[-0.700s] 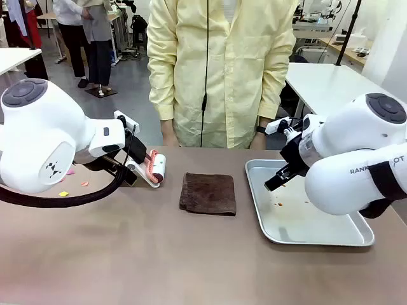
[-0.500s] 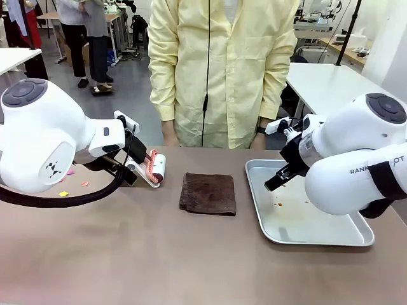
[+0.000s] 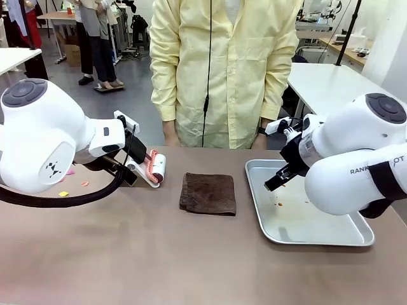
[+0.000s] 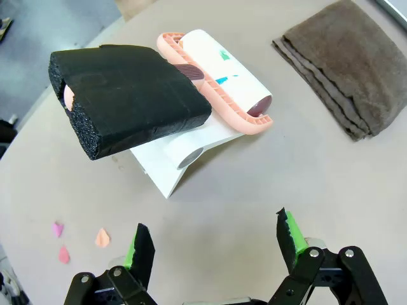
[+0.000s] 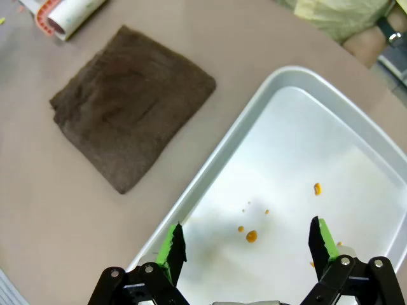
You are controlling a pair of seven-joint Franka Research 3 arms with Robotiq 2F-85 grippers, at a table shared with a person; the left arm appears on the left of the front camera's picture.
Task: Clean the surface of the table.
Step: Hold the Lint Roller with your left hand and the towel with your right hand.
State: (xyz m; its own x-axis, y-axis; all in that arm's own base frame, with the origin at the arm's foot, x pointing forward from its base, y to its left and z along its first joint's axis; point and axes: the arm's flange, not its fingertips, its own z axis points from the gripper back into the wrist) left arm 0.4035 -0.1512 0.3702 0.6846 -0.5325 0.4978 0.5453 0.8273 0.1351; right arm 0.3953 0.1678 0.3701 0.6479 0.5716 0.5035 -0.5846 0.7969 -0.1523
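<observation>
The table (image 3: pixel 159 254) with its brown-taupe top fills the near part of the front view, from the left edge to the right edge, and a person in a pale yellow coat (image 3: pixel 222 70) stands behind its far side. On the left part of the table lies a lint roller (image 4: pixel 219 70) with a pink frame and a white roll; its thick black foam handle (image 4: pixel 127 101) points away from the roll, and the roller leans on a white stand (image 4: pixel 184 149). The left gripper (image 4: pixel 213 244) hangs over the bare table top just beside this stand, with its two fingers wide apart and nothing between them. A few small pink and orange paper scraps (image 4: pixel 102 237) lie on the table near it. In the middle of the table a folded dark brown cloth (image 3: pixel 208 192) lies flat, apart from the roller and from the tray. On the right part stands a shallow silver tray (image 3: pixel 318 240), with some small orange crumbs (image 5: pixel 251 236) on its bottom. The right gripper (image 5: pixel 248 244) is above the near-left part of this tray, also with the fingers spread wide and holding nothing; one green pad is over the rim and the other over the tray's inside.
</observation>
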